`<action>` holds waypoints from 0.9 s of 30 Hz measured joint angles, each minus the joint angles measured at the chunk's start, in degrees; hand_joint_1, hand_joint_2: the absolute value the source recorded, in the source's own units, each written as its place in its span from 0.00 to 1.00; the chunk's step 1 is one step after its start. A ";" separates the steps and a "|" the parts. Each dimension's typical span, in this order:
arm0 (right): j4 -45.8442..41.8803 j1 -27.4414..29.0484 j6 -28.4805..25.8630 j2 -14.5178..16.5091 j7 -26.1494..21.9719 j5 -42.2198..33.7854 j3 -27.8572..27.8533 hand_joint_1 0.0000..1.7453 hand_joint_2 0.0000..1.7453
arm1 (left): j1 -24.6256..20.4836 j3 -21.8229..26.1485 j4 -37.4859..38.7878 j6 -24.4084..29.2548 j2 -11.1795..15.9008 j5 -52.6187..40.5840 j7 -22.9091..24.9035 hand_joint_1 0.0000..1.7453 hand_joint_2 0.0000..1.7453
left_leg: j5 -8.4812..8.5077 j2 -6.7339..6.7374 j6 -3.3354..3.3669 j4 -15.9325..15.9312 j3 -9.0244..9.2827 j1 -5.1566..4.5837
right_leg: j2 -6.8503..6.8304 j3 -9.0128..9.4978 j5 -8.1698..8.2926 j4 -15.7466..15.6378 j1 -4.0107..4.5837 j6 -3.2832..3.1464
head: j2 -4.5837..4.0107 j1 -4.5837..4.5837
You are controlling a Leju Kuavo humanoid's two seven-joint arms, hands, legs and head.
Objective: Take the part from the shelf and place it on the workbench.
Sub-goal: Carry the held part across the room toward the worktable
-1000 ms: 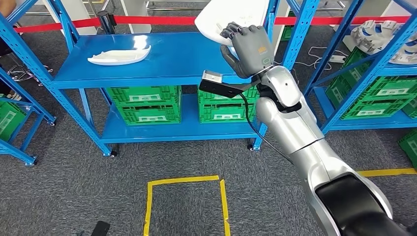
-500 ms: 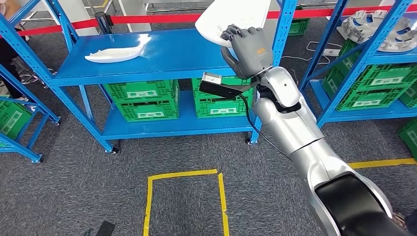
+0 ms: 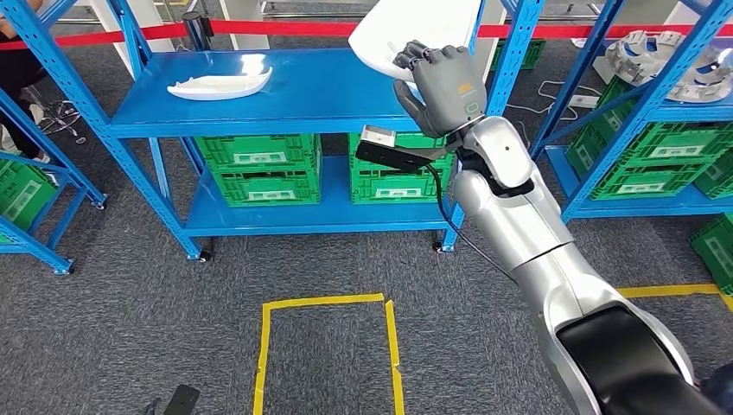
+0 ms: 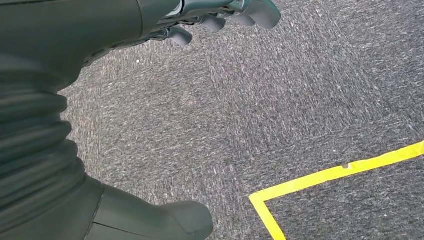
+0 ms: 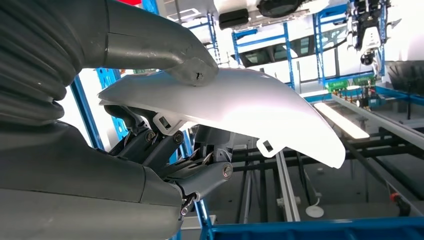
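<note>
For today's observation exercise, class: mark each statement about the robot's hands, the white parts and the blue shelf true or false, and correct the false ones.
1. The right hand holds a white part lifted above the shelf. True.
2. A second white part lies on the upper board of the blue shelf. True.
3. The crates under that board are red. False: they are green.
4. The left hand holds a white part too. False: it holds nothing and hangs over grey carpet.
5. Yellow tape marks a box on the floor in front of the shelf. True.
</note>
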 joint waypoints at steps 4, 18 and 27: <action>0.14 0.12 -0.01 -0.15 -0.09 0.07 0.00 1.00 1.00 | -0.01 0.00 -0.01 -0.01 0.00 -0.06 0.08 0.00 1.00 | 0.04 0.00 0.06 0.05 -0.07 -0.04 | 0.00 -0.04 0.11 -0.04 -0.04 0.23 | 0.00 0.01; -1.96 4.80 -1.77 -1.79 -0.22 1.07 -0.40 1.00 1.00 | -0.44 -0.02 0.04 -0.50 0.21 -1.16 0.72 0.00 1.00 | 2.18 -2.55 0.63 -1.46 -0.66 1.17 | 0.35 -3.85 -6.72 12.38 -1.61 2.72 | 0.00 0.09; -6.40 7.56 -1.37 -6.47 -1.57 0.22 -2.78 1.00 1.00 | -0.96 -0.31 -0.13 -1.08 0.26 -2.89 0.37 0.00 1.00 | 0.09 -3.43 -2.95 3.63 -4.52 1.82 | 0.66 1.35 -4.56 2.96 -1.88 0.39 | 0.00 -0.12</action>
